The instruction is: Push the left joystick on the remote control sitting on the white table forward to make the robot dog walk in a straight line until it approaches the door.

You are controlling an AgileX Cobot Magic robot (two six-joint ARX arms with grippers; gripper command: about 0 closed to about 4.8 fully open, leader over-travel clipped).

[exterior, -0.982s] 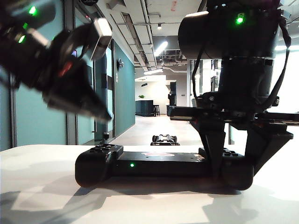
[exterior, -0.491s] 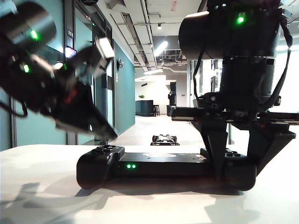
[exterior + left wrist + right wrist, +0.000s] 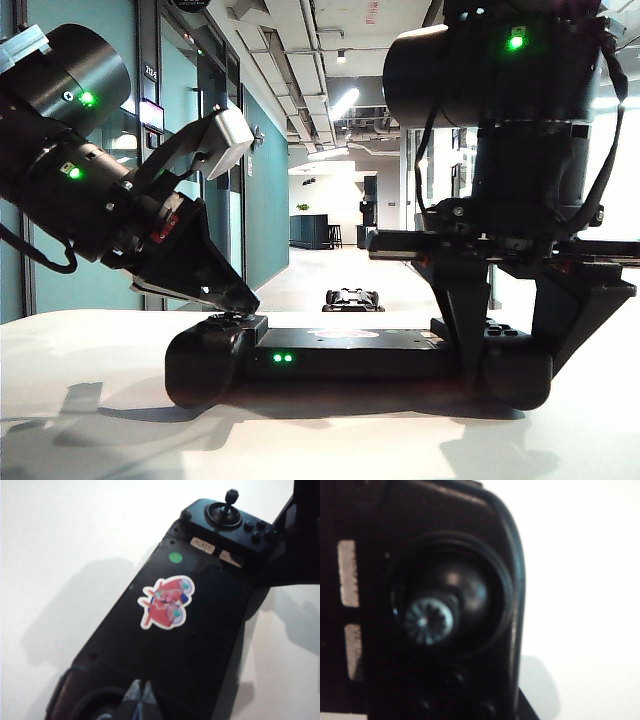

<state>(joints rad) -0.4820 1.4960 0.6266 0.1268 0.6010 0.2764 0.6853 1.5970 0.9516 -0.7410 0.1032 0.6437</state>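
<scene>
The black remote control [image 3: 340, 355] lies across the white table [image 3: 90, 400], two green lights lit on its front. My left gripper [image 3: 243, 300] slants down onto its left end, jaws shut, and its tips cover the left joystick. In the left wrist view the shut tips [image 3: 141, 689] rest beside that stick's round well on the remote control [image 3: 195, 630]. My right gripper [image 3: 508, 360] straddles the right end, one finger clamped on each side. The robot dog [image 3: 352, 297] stands small on the corridor floor beyond the table.
The right thumbstick [image 3: 230, 497] stands upright at the far end; the right wrist view shows its ribbed cap [image 3: 427, 620] close up. A red cartoon sticker [image 3: 166, 602] marks the controller's middle. A long corridor with teal walls [image 3: 265, 200] runs behind.
My left gripper has come down and to the right onto the left joystick, which stood in plain sight a second ago. A second green light came on. The right gripper stayed put.
</scene>
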